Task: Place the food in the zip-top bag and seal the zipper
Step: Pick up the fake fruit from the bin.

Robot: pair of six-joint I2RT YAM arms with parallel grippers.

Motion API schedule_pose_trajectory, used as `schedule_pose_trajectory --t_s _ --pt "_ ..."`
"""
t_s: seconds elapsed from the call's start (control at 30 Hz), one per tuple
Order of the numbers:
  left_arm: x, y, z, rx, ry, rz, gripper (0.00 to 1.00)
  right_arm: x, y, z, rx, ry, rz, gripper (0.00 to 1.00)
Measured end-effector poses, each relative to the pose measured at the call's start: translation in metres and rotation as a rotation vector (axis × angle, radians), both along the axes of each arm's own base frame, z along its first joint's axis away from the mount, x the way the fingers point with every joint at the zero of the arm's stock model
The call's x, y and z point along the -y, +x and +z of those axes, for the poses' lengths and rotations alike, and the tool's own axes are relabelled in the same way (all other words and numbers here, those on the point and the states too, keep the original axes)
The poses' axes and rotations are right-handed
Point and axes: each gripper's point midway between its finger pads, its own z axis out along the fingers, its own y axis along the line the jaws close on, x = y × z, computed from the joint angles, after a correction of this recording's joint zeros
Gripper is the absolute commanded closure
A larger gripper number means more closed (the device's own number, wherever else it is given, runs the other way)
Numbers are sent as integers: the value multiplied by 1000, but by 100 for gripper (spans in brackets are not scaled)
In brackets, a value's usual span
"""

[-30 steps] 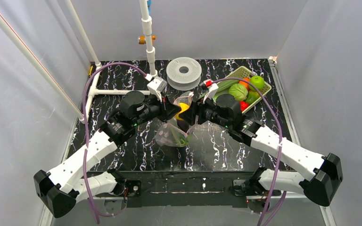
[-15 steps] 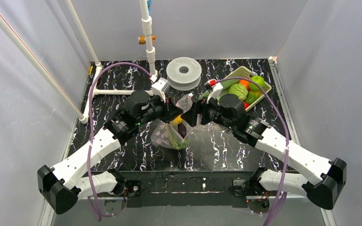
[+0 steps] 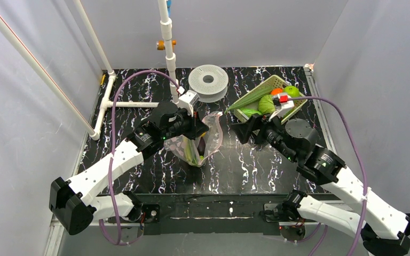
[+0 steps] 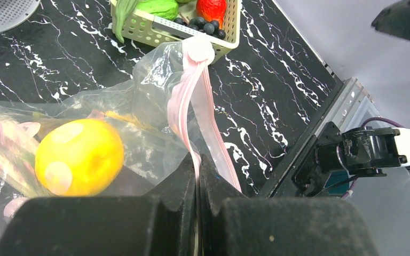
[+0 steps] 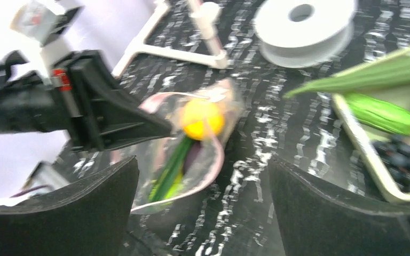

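Observation:
The clear zip-top bag (image 3: 203, 143) lies in the middle of the table with its mouth raised. Inside it I see a yellow piece (image 4: 79, 156), a long green stalk (image 5: 172, 166) and something dark purple. My left gripper (image 3: 198, 129) is shut on the bag's pink zipper strip (image 4: 192, 101), which runs up between the closed jaws in the left wrist view (image 4: 198, 161). My right gripper (image 3: 241, 131) is open and empty to the right of the bag and apart from it. Its wide-spread fingers (image 5: 58, 213) frame the bag (image 5: 192, 144) in the right wrist view.
A yellow-green lattice basket (image 3: 273, 81) at the back right holds a green round head, an orange ball, a green apple, a red piece (image 4: 211, 7) and a dark green cucumber (image 5: 384, 114). A white spool (image 3: 208, 81) and a white pipe frame (image 3: 133, 104) stand behind the bag.
My right gripper has let go of the bag's mouth, opened and drawn back to the right. My left gripper still holds the zipper strip and has moved a little lower.

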Motion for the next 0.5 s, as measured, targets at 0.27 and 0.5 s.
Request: schedule_pose_trajectory --t_s 0.27,0.5 --pt "0 0 -2 -4 5 2 100 76 32 -32 -87 -163 -375 2" --pt "0 0 -2 -7 6 2 100 133 83 -76 -334 -242 -605 2"
